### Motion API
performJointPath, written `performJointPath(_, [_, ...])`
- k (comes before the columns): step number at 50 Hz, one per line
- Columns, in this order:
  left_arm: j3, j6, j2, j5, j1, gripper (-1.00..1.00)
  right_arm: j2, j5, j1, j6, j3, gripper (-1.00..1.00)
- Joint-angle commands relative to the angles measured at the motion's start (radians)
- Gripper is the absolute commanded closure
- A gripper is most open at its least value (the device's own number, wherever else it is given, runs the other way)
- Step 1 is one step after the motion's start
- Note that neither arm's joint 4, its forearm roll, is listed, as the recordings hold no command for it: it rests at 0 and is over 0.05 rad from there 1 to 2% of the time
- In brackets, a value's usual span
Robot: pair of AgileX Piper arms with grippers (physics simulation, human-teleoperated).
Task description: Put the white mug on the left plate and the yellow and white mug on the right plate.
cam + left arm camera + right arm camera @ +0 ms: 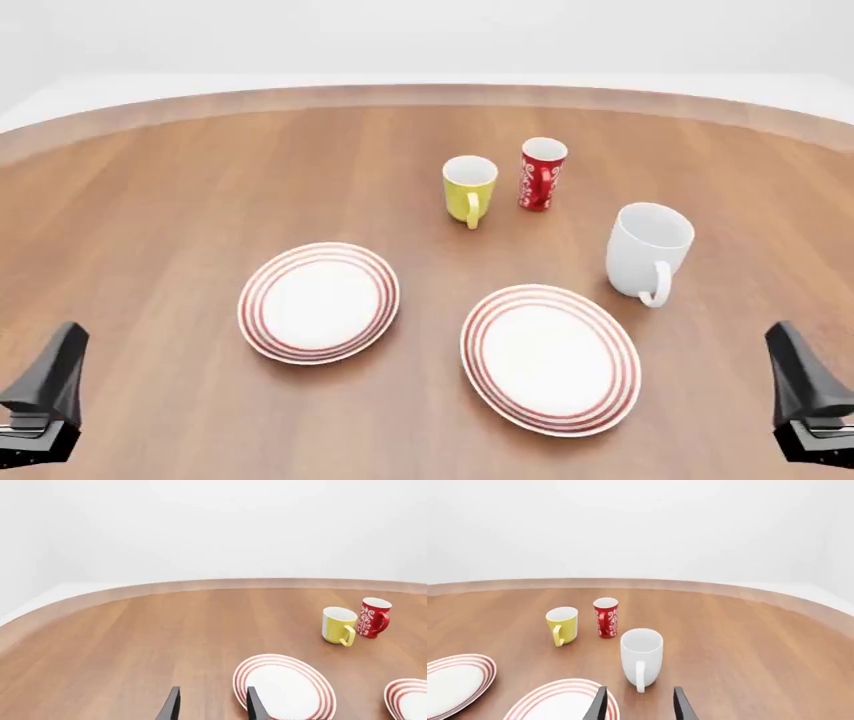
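Right wrist view: white mug [641,655] just beyond gripper [637,707].

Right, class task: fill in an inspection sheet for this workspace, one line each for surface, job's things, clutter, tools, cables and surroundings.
Surface: wooden table, curved far edge.
Job's things: white mug and yellow and white mug upright on the table, off the plates; left plate and right plate bare.
Clutter: red cup upright beside the yellow and white mug.
Tools: left tool and right tool open, holding nothing.
Cables: nothing seen.
Surroundings: plain white backdrop.
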Motion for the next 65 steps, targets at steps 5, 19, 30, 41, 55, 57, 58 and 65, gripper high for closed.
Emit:
performJointPath(5, [0.0,0.0,0.0,0.0,0.0,-1.0,0.006,-0.002,0.001,-0.004,-0.003,-1.0])
performJointPath(19, [0.0,0.0,0.0,0.0,0.0,-1.0,0.043,-0.035,0.005,-0.006,-0.002,-1.0])
performJointPath(30, [0.0,0.0,0.0,0.0,0.0,-1.0,0.214,-0.185,0.014,-0.006,0.001,-1.0])
performJointPath(41, [0.0,0.0,0.0,0.0,0.0,-1.0,0.44,-0.381,0.02,-0.005,0.002,-1.0])
performJointPath(55, [0.0,0.0,0.0,0.0,0.0,-1.0,0.783,-0.684,0.017,-0.007,0.001,-1.0])
performJointPath(57, [0.0,0.0,0.0,0.0,0.0,-1.0,0.812,-0.709,0.017,-0.009,0.001,-1.0])
performJointPath(58, [0.0,0.0,0.0,0.0,0.0,-1.0,0.833,-0.729,0.015,-0.009,0.001,-1.0])
performJointPath(65, [0.0,0.0,0.0,0.0,0.0,-1.0,0.946,-0.827,0.015,-0.005,0.001,-1.0])
